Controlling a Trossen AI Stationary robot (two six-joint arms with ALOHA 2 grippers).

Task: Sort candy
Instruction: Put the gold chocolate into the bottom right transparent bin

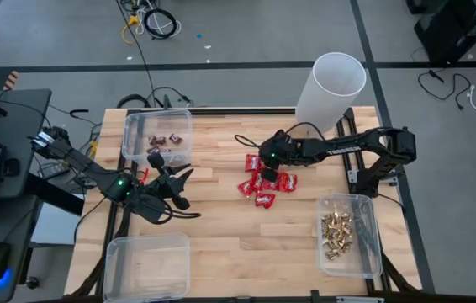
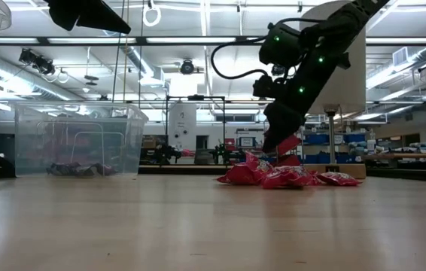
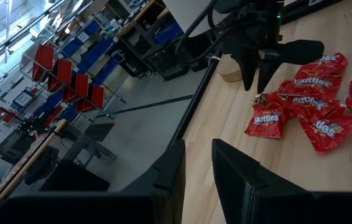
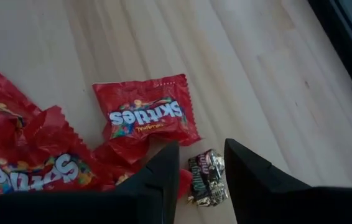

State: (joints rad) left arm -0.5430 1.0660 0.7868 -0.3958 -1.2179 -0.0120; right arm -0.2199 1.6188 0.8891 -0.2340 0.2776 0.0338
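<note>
Right wrist view: right gripper straddles a dark bar, fingers apart either side, not yet clamped, at the red packets' lower right edge. Left gripper, empty and part open, waits near the bin of dark bars.

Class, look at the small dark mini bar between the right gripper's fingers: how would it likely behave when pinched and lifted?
The mini bar looks small, so it is probably light. Its shiny, crinkled wrapper suggests it may slip or twist between the right gripper. It lies flat, so it likely slides rather than rolls if nudged, perhaps against the red packet touching it.
</note>
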